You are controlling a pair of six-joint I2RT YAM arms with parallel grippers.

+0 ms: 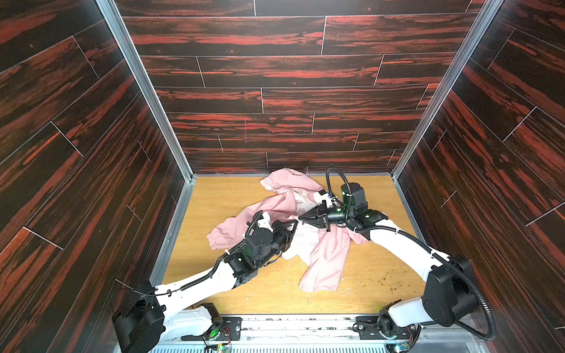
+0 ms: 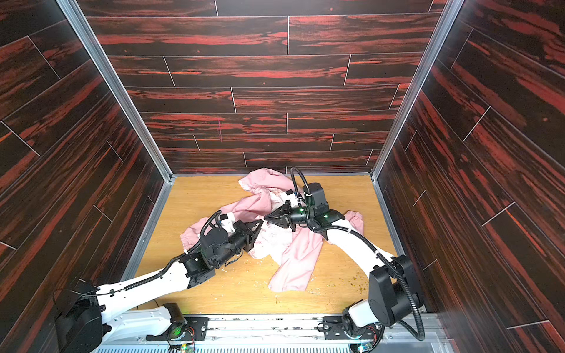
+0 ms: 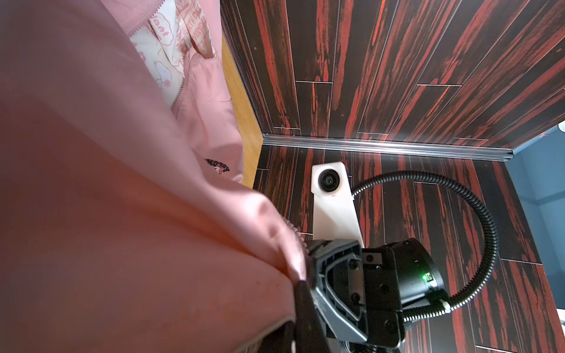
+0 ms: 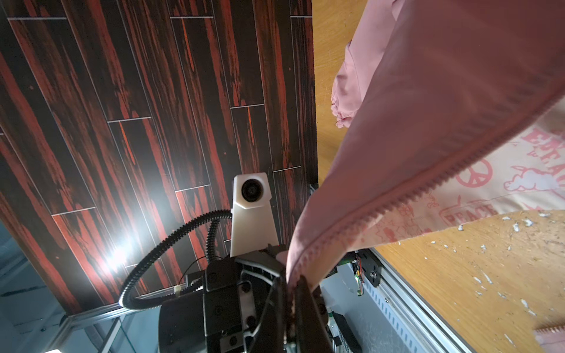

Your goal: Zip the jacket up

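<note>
The light-pink jacket [image 1: 327,253] [image 2: 299,253] lies crumpled and open on the wooden table [image 1: 220,198], its printed lining [image 1: 301,241] showing. Both grippers meet tip to tip over its middle. My left gripper [image 1: 294,222] [image 2: 260,222] is shut on a fold of pink fabric [image 3: 122,183], seen pinched at my left gripper [image 3: 294,302] in the left wrist view. My right gripper [image 1: 301,217] [image 2: 266,217] is shut on the jacket's front edge; the zipper teeth [image 4: 428,180] run straight into my right gripper [image 4: 290,284]. The zipper slider is hidden.
Dark red wood-pattern walls with aluminium corner rails [image 1: 146,91] close in the table on three sides. A metal rail [image 1: 305,321] runs along the front edge between the arm bases. Small crumbs [image 1: 388,282] lie on the table at front right.
</note>
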